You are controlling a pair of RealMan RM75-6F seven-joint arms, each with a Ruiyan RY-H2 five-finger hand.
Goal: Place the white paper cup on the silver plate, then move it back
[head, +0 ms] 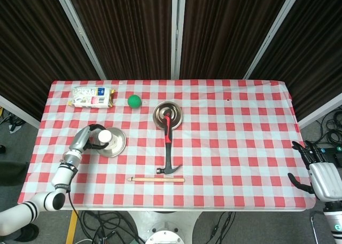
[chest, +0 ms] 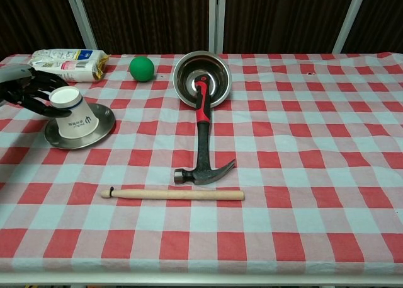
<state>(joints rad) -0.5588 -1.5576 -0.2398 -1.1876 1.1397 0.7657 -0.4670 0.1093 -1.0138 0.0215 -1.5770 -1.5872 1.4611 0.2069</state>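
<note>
The white paper cup (chest: 70, 116) stands upside down on the silver plate (chest: 101, 122) at the table's left, leaning slightly toward the left. My left hand (chest: 26, 89) comes in from the left edge and grips the cup around its upturned base. In the head view, the cup (head: 105, 135) sits on the left part of the plate (head: 118, 142), with the left hand (head: 88, 138) curled around it. My right hand (head: 319, 172) hangs off the table's right front corner with its fingers apart, holding nothing.
A steel bowl (chest: 217, 74) stands at centre back with the red-and-black hammer (chest: 202, 133) lying from it toward the front. A wooden stick (chest: 173, 194) lies near the front. A green ball (chest: 141, 68) and a snack packet (chest: 68, 60) are at the back left.
</note>
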